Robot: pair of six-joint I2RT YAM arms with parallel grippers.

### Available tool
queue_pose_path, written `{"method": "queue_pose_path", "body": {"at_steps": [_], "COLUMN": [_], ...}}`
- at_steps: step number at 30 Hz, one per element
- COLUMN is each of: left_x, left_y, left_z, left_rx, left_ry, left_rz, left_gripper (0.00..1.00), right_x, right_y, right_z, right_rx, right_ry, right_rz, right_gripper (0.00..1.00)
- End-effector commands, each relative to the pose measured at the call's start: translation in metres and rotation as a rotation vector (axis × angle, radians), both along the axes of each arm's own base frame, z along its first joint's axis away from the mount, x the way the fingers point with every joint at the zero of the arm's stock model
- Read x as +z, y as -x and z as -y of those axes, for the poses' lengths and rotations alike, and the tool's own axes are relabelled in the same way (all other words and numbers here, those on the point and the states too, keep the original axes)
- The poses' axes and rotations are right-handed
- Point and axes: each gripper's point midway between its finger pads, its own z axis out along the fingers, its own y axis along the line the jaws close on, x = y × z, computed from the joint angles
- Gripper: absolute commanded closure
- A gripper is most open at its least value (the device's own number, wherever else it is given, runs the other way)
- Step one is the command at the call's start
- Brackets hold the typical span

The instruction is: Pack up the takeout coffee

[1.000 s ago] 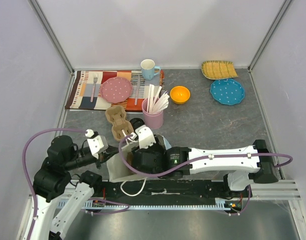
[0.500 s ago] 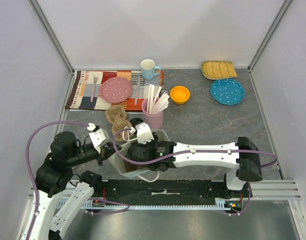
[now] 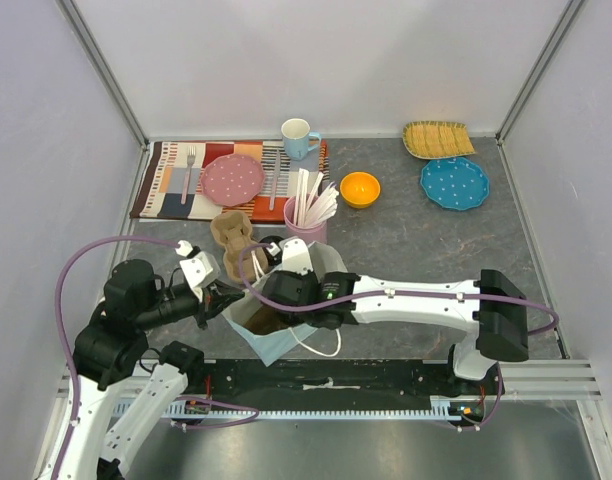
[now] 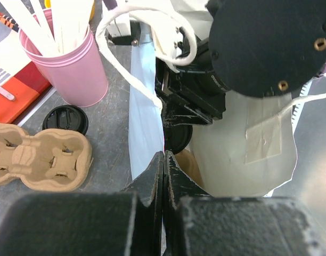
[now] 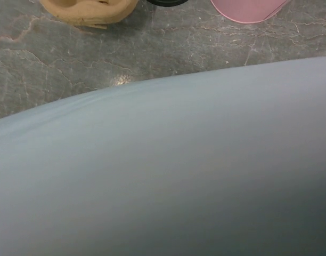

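Pinches the rim of the pale-blue paper bag (image 4: 144, 122) with the left gripper (image 4: 163, 160), fingertips pressed flat together on the paper, the bag's mouth standing open. Reaches down into that mouth with the right gripper (image 4: 180, 121); it is closing and nearly shut, the fingers masked by its own black body from the left wrist, with nothing but bag wall filling the right wrist view. Places the takeout coffee (image 4: 179, 140) inside the bag, directly beneath the right gripper: only a dark round patch of lid visible, cup body hidden. Outside the bag, on the grey table (image 3: 426, 250): a loose black lid (image 4: 65, 118) just beside a cardboard cup carrier (image 4: 40, 160), and a pink cup of wooden sticks (image 4: 72, 69) close behind the lid.
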Motion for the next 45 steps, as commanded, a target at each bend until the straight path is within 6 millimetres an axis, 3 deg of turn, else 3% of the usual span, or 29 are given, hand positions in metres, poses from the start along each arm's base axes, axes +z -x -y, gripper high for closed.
{"method": "queue_pose_path", "body": {"at_steps": [1, 6, 10, 22, 33, 39, 45], "left_x": [0.024, 0.021, 0.017, 0.010, 0.009, 0.009, 0.007], "left_y": [0.001, -0.005, -0.012, -0.020, -0.020, -0.020, -0.026], "left_z": [0.007, 0.005, 0.001, -0.003, -0.004, -0.004, -0.006], "left_rx": [-0.024, 0.005, 0.038, 0.050, 0.041, 0.042, 0.062], "left_ry": [0.065, 0.056, 0.034, -0.021, -0.033, -0.033, -0.043], "left_rz": [0.053, 0.047, 0.045, 0.071, 0.082, 0.086, 0.096], "left_gripper": [0.98, 0.98, 0.98, 0.98, 0.98, 0.98, 0.98], "right_x": [-0.016, 0.005, 0.034, 0.099, 0.153, 0.135, 0.108], "right_y": [0.003, 0.005, 0.008, 0.020, 0.008, 0.003, 0.006], "right_z": [0.003, -0.002, -0.012, -0.023, -0.015, -0.002, -0.015], "right_rx": [-0.013, 0.031, 0.087, 0.168, 0.112, 0.054, 0.039], "right_ry": [-0.035, -0.074, -0.123, -0.335, -0.585, -0.622, -0.655], "right_rz": [-0.080, -0.073, -0.070, -0.075, -0.052, -0.124, -0.284], "right_gripper": [0.76, 0.90, 1.00, 1.00, 1.00, 1.00, 1.00]}}
